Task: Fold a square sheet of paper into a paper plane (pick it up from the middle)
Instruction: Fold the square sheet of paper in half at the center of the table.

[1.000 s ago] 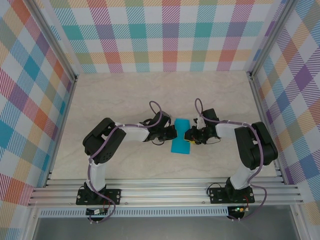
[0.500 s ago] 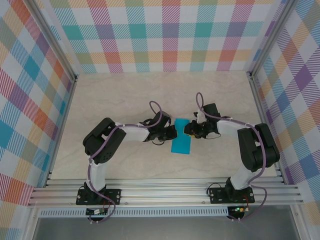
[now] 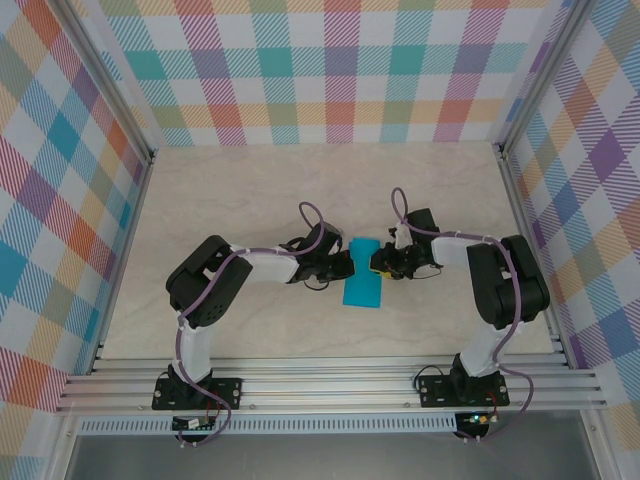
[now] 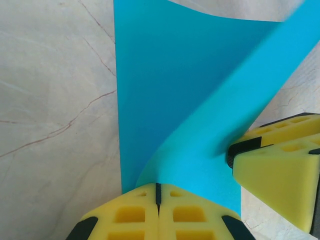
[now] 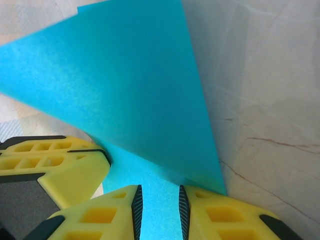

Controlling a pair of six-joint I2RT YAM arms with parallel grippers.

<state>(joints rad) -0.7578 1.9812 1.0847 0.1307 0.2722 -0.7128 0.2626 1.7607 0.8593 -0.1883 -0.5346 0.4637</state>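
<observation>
The square sheet of paper (image 3: 362, 286) lies mid-table as a narrow teal strip, doubled over. My left gripper (image 3: 348, 266) meets its left edge; in the left wrist view the jaws (image 4: 158, 192) are shut, and a lighter flap of the sheet (image 4: 235, 100) rises straight from their tips toward the upper right, over the darker flat layer. My right gripper (image 3: 376, 264) is at the sheet's right edge. Its jaws (image 5: 159, 212) stand a little apart, with teal paper (image 5: 125, 85) showing in the gap. The two grippers' yellow fingers (image 5: 55, 165) are a few centimetres apart.
The marble-look table top (image 3: 250, 190) is ringed by checked walls (image 3: 340, 70). An aluminium rail (image 3: 330, 385) with both arm bases runs along the near edge. Bare table lies behind and to both sides of the sheet.
My right gripper has slid a little toward the far end of the sheet's right edge, and its elbow has swung inward. The left arm and the paper have stayed put.
</observation>
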